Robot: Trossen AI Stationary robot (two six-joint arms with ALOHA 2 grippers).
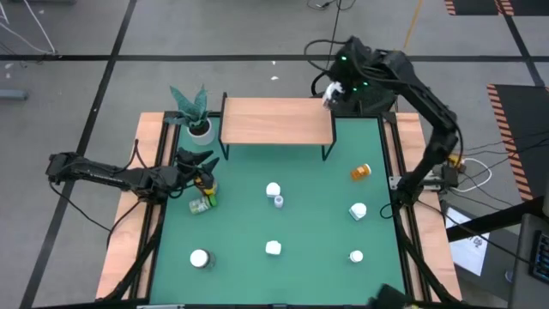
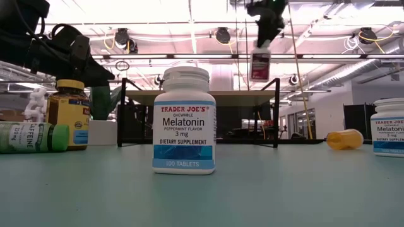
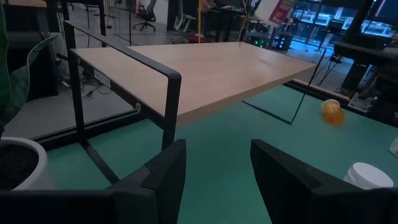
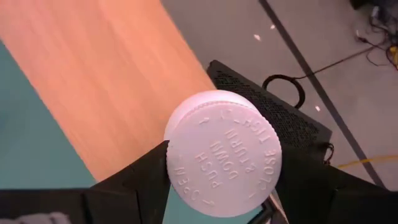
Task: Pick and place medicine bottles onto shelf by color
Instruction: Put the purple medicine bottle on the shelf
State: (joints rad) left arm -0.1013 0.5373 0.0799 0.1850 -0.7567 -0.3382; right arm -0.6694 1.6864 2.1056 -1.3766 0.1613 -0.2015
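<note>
The right gripper (image 1: 333, 93), upper centre-right of the high view, is clamped on a white-capped bottle (image 4: 224, 152) above the right end of the shelf (image 1: 276, 121). The left gripper (image 1: 204, 166), fingers apart, hovers at mid-left beside an amber bottle (image 2: 69, 113).

A: What stands nearest on the desk (image 2: 265, 195)?

B: A white melatonin bottle (image 2: 184, 120), upright. Behind it is the shelf (image 2: 199, 94) on black legs.

A: And to the sides?

B: One side has a green bottle (image 2: 31, 137) lying down, with an amber yellow-capped bottle (image 2: 69, 113) just behind it. The other side has an orange bottle (image 2: 344, 139) lying down and another white bottle (image 2: 388, 126) at the edge. Above the shelf, the right gripper (image 2: 265, 31) holds a hanging bottle (image 2: 260, 63).
</note>
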